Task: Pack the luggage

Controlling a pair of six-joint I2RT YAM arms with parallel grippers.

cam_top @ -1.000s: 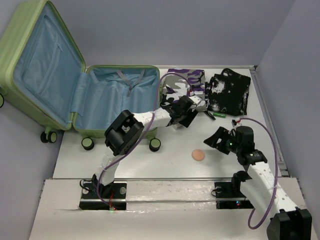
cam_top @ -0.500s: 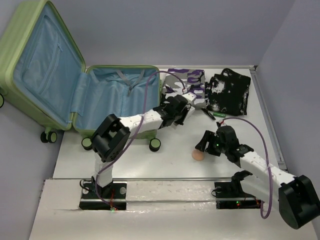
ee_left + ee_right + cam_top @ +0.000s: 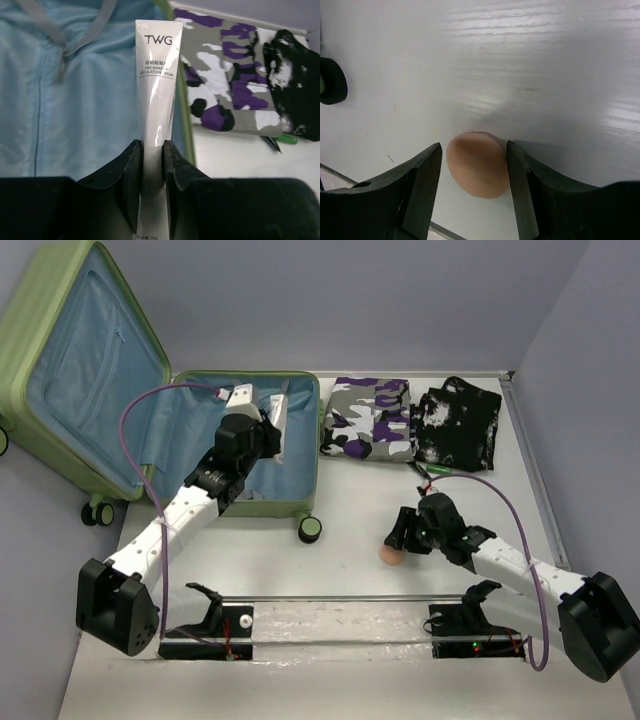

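Luggage (image 3: 200, 435) lies open at ten o'clock on the bench (image 3: 340, 540). The left gripper (image 3: 152, 150) is clamped on a tube (image 3: 157, 75) over the lining, likely for dropping in. At five o'clock, the right gripper (image 3: 474, 149) stands apart astride a tan puff (image 3: 477, 172), ready to pinch.

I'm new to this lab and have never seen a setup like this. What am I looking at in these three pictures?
Two robot arms are bolted to a white table, and each ends in a two-finger gripper. The wide picture comes from a fixed camera overhead. The other two come from a camera on each wrist.

A green suitcase sits open at the left. A folded camouflage cloth and a black-and-white cloth lie at the back.

The left gripper holds a white cream tube over the suitcase lining. The right gripper is open, with its fingers on either side of a round peach-coloured pad on the table.
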